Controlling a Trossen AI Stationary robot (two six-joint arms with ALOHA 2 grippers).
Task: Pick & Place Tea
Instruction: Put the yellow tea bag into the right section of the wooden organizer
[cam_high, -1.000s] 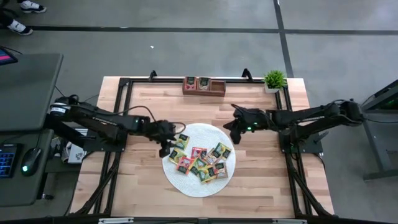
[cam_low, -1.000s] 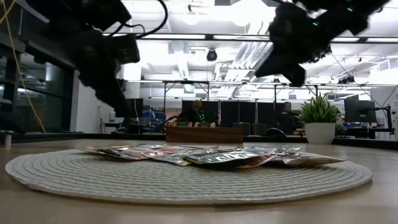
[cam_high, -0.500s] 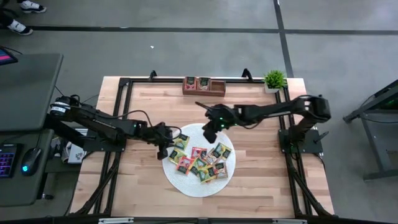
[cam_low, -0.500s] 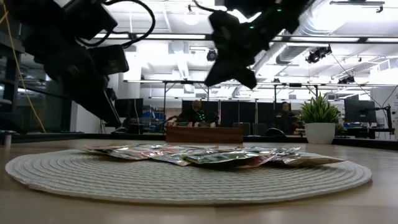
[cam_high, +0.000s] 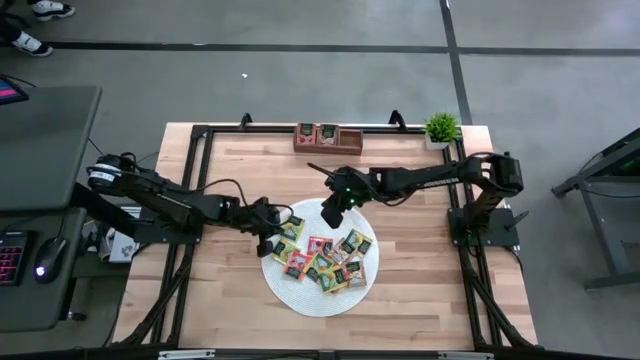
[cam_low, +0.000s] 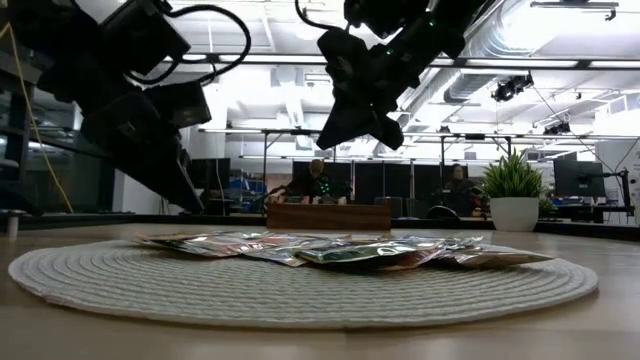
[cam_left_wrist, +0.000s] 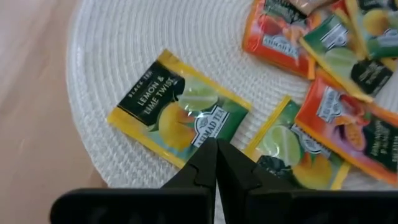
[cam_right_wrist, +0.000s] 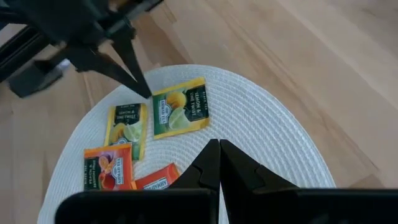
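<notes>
We see the tea packets lying flat on the round woven mat; both dark arms hang above them.

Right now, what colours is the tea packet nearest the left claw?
Yellow and green, with a dark label on the packet; the left wrist view shows it best.

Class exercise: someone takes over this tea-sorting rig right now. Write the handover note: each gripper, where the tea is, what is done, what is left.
Left gripper: shut, tips at the edge of the lemon and lime packet on the mat's left side; whether it pinches the packet cannot be told.
Right gripper: shut, empty, hovering over the mat's far edge.
Tea: about a dozen packets piled on the mat; two packets already in the tray at the table's far edge.
Done: those two packets are in the tray.
Left: move the packets on the mat to the tray.
</notes>
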